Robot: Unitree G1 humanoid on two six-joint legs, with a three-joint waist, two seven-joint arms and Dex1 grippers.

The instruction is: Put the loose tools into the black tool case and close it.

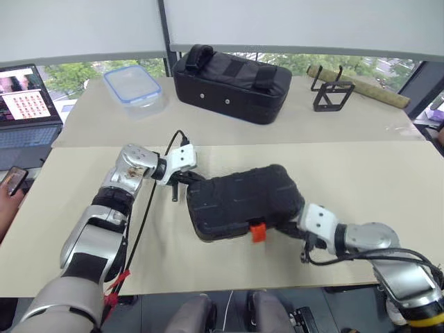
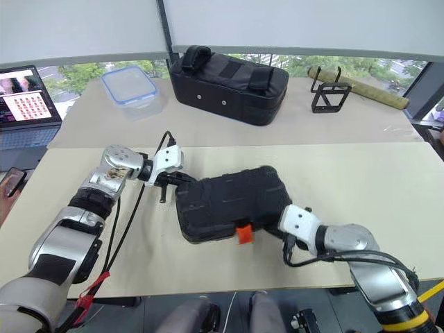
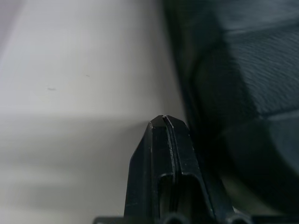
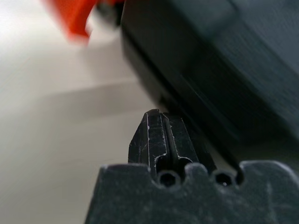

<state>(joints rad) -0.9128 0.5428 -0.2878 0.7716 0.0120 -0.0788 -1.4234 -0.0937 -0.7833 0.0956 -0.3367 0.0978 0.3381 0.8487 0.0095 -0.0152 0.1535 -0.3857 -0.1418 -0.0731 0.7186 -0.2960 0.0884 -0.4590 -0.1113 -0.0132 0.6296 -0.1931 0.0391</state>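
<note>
At the table's (image 1: 388, 173) far left edge sit a laptop (image 1: 24, 104) and, just inboard of it, a clear lidded container (image 1: 133, 87). The left gripper (image 1: 182, 182) lies low over the tabletop with its two black fingers pressed together and nothing between them; their tips meet the left end of the black tool case (image 1: 243, 201). The case lies shut and flat in the middle of the table toward the near edge, slightly skewed, its small orange latch (image 1: 257, 231) on the near side. The right gripper (image 1: 295, 227) comes in at the case's near right corner, fingers likewise pinched together and empty, close against the case wall with the latch just beyond. Along the far edge stand a larger black fabric bag (image 1: 232, 83) and, further right, a black wire stand (image 1: 331, 94).
</note>
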